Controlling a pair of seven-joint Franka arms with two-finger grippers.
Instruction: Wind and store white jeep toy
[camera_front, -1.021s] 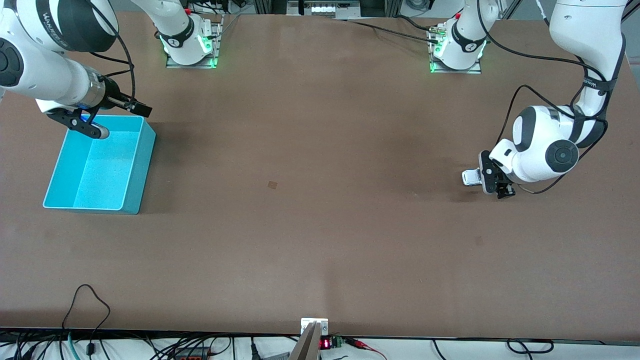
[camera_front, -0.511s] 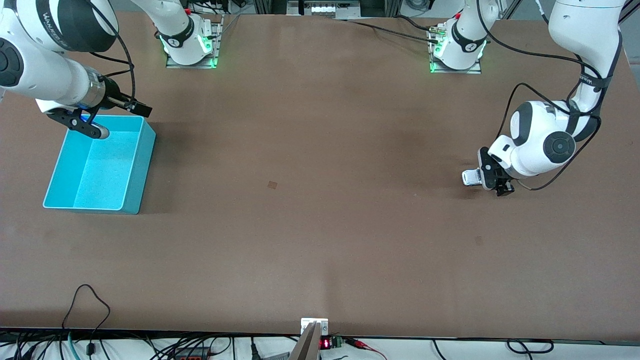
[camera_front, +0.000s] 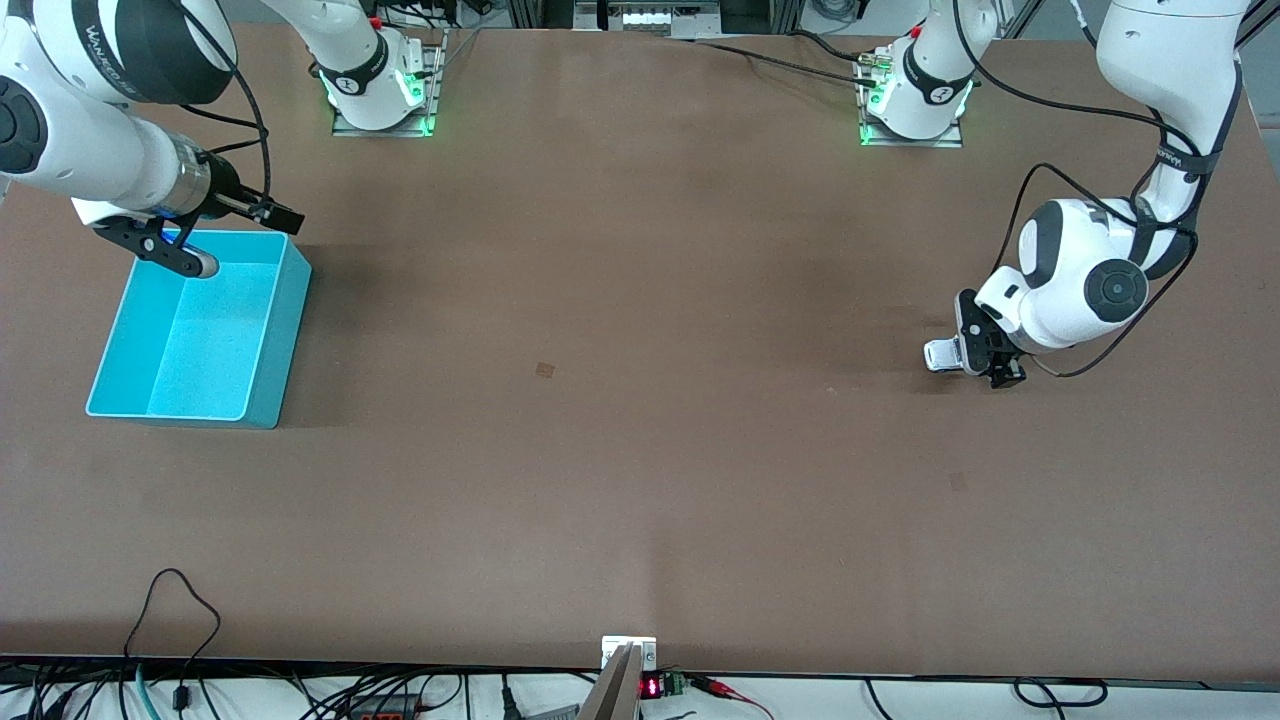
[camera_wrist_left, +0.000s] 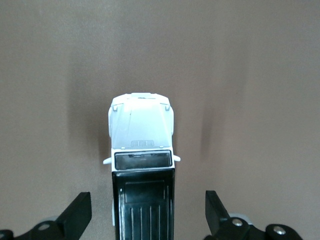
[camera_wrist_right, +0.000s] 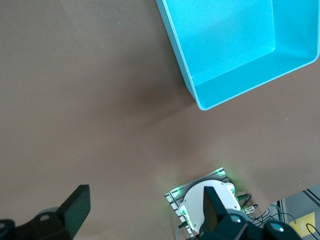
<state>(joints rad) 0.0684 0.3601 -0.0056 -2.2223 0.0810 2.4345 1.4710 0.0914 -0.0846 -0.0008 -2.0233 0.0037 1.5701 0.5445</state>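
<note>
Jeep (camera_wrist_left: 142, 170): long axis between spread left gripper (camera_wrist_left: 145, 220) fingers, untouched; right gripper (camera_front: 205, 240), spread, waits over bin (camera_front: 275, 330).

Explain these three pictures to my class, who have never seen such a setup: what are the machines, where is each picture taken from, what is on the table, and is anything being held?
Two white robot arms stand at a brown table, each ending in a two-finger gripper. The wide picture comes from a high camera facing the robots. The other two come from cameras on the arms' wrists, looking down past the fingers.

The left gripper is down at the white jeep toy, which sits on the table toward the left arm's end. In the left wrist view the toy lies between the open fingers, which do not touch it, so nothing is held yet.

The right gripper waits, open, over the edge of the empty turquoise bin at the right arm's end of the table.
</note>
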